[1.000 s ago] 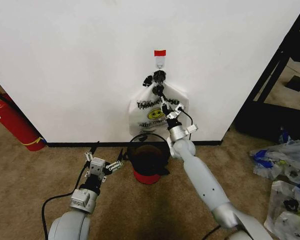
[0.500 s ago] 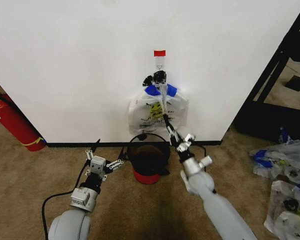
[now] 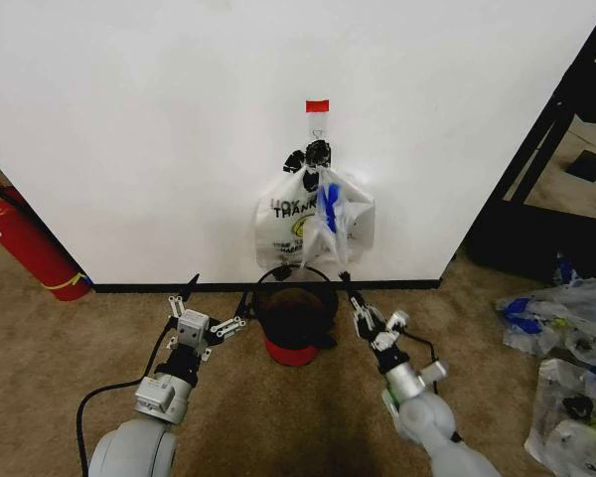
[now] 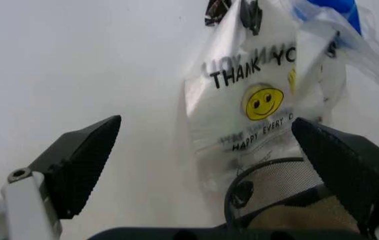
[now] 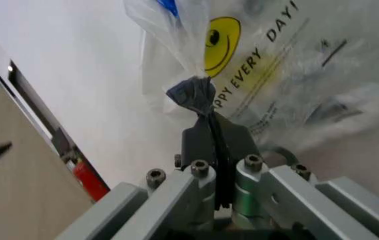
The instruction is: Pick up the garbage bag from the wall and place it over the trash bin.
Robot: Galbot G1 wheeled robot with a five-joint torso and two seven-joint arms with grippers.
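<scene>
R claw (image 3: 350, 289) pinched tight on garbage bag (image 3: 330, 221), stretching it off wall hook (image 3: 318, 126) twd trash bin (image 3: 294, 320). L claw (image 3: 207, 310) wide, waiting beside bin.

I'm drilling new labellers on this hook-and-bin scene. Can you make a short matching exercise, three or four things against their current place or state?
Things:
1. right gripper
2. left gripper
3. trash bin
4. fire extinguisher

States:
A. on the carpet below the hook
B. open, beside the bin
C. leaning at the wall, far left
D. shut on the garbage bag, pulling it off the wall

Pairs: 1-D, 2-B, 3-A, 4-C
</scene>
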